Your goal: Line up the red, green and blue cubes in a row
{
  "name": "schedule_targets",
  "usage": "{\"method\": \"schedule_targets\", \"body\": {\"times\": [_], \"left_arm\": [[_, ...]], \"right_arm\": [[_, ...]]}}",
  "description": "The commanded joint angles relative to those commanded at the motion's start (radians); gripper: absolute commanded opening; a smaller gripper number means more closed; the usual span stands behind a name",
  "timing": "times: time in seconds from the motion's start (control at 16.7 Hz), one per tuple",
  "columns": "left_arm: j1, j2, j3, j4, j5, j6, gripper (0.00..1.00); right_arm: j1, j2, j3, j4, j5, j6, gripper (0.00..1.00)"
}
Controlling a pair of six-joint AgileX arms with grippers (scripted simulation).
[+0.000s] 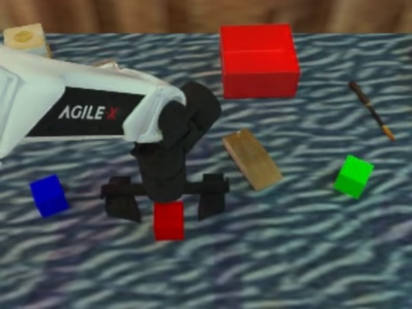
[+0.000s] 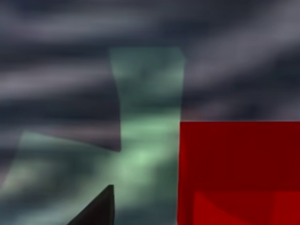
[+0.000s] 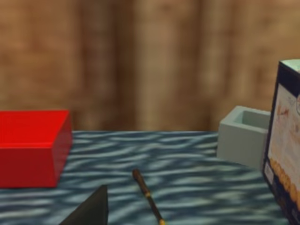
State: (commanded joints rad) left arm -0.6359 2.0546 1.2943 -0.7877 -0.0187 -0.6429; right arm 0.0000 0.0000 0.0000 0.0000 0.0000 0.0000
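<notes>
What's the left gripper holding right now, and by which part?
Nothing. The left gripper stands open astride the small red cube, fingers clear of its sides. The right arm is out of the top view.

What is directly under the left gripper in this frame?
The red cube sits on the table under the left gripper, between its open jaws. Only its near part shows from above; the rest is covered, so contact cannot be judged.

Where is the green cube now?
In the top view, the green cube sits on the table's right side, right of the wooden block, below the thin stick.
</notes>
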Motion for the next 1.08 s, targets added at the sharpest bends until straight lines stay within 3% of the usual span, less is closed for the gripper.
{"method": "schedule_targets", "body": {"times": [0.24,0.66,1.08], "left_arm": [[-0.002,-0.007,0.014,-0.017,0.000,0.001,1.00],[0.014,-0.104,0.138,-0.244,-0.001,-0.007,1.00],[0.024,-0.135,0.112,-0.231,-0.002,-0.005,1.00]], "right_arm": [[0.000,0.000,0.000,0.000,0.000,0.000,1.00],[0.000,0.000,0.000,0.000,0.000,0.000,1.00],[0.006,0.030,0.030,-0.020,-0.001,-0.015,1.00]]}}
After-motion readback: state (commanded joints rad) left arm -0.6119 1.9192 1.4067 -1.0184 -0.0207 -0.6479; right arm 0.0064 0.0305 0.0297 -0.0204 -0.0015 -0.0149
